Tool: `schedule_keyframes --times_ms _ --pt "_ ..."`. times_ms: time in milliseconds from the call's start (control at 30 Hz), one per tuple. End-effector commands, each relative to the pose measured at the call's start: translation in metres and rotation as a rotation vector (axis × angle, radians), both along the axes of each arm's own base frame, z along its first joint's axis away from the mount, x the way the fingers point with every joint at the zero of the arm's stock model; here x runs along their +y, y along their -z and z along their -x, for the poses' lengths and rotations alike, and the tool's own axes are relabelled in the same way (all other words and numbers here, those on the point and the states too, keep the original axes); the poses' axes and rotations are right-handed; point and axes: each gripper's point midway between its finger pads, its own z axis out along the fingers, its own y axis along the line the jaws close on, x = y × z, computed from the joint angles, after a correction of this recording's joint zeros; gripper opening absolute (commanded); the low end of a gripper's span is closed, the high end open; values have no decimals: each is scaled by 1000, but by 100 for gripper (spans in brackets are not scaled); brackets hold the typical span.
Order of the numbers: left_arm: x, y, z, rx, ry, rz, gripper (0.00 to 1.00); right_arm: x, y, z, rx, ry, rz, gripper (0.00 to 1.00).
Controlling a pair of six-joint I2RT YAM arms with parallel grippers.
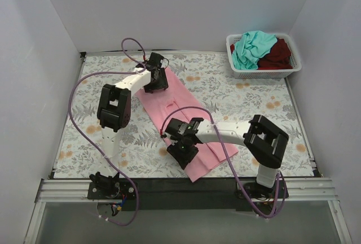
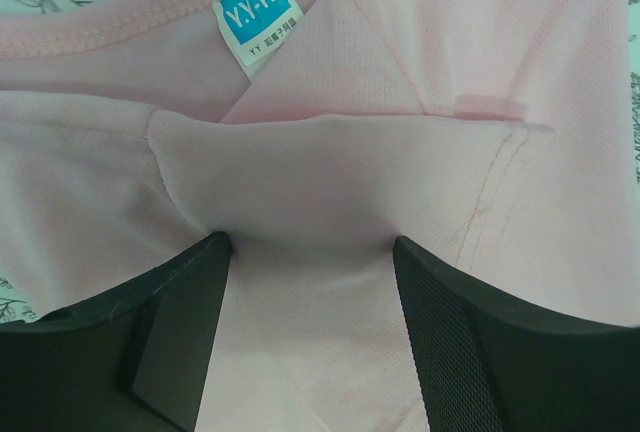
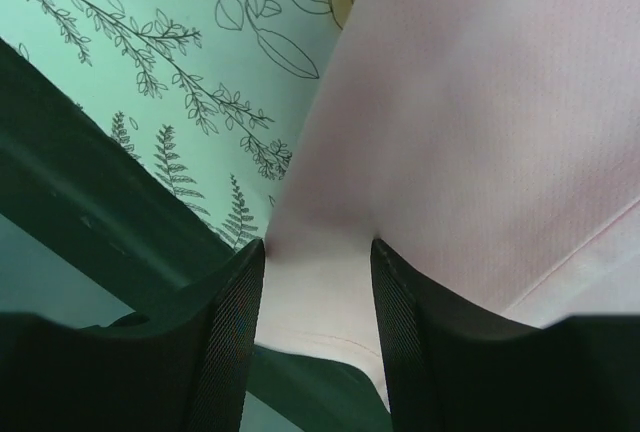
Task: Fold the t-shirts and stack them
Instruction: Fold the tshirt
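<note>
Evidently, left gripper and right gripper are each part open over pink t-shirt fabric.

A light pink cotton t-shirt lies folded into a long narrow strip, running diagonally across the leaf-patterned bench from far left to near right. Its neck end, at the far left, carries a small blue-and-white label, and a fold of its cloth bunches up just below that. A teal cotton t-shirt lies crumpled at far right, touching a rumpled dark red cotton t-shirt beside it.
</note>
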Motion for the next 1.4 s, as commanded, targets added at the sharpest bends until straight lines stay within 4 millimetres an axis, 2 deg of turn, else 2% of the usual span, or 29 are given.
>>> schedule_keyframes --times_ms 0,33,67,167,200,300,367,433,467,500,533,567,600,633,700,967,1000,1100,1200,1367 --pt "-14 6 0 -2 73 19 66 6 -17 -4 -8 -36 -4 54" --pt "-13 -1 -3 -22 67 14 66 16 -29 -13 -42 -37 -39 55" --pt "-13 -22 -7 -64 64 23 66 18 -34 -18 -62 -44 -49 55" --pt "-13 -61 -17 -152 51 38 68 19 -51 -42 -126 -13 -72 56" --pt "-12 -85 -20 -198 40 47 68 18 -54 -47 -134 -2 -79 56" --pt "-5 -125 -23 -271 -16 49 68 6 -71 -74 -187 66 -113 56" --pt "-1 -132 -18 -264 -63 52 68 -11 -74 -95 -233 135 -92 56" --pt "1 -131 -11 -240 -91 62 66 -28 -83 -113 -272 211 -99 56" --pt "3 -120 -1 -193 -128 68 65 -38 -79 -117 -279 242 -91 56" --pt "5 -113 6 -164 -152 75 63 -45 -86 -121 -296 270 -114 56" --pt "3 -112 15 -150 -164 88 61 -55 -87 -131 -302 320 -119 56" --pt "1 -107 18 -149 -185 111 55 -62 -86 -132 -296 343 -124 56" --pt "6 -85 33 -102 -191 90 53 -69 -86 -132 -303 363 -142 56" --pt "4 -85 35 -115 -194 103 50 -77 -85 -136 -302 389 -144 56" --pt "7 -70 46 -84 -210 98 46 -85 -79 -132 -286 406 -161 56" --pt "4 -50 38 -80 -201 95 40 -104 -58 -116 -240 454 -155 56" --pt "4 -38 38 -56 -198 82 40 -105 -59 -115 -241 460 -160 56" --pt "7 -21 41 -13 -211 55 39 -109 -56 -112 -241 467 -160 56" --pt "9 -11 45 5 -219 45 39 -111 -53 -110 -241 467 -160 56" --pt "8 6 40 22 -188 17 39 -109 -51 -112 -237 473 -169 56"
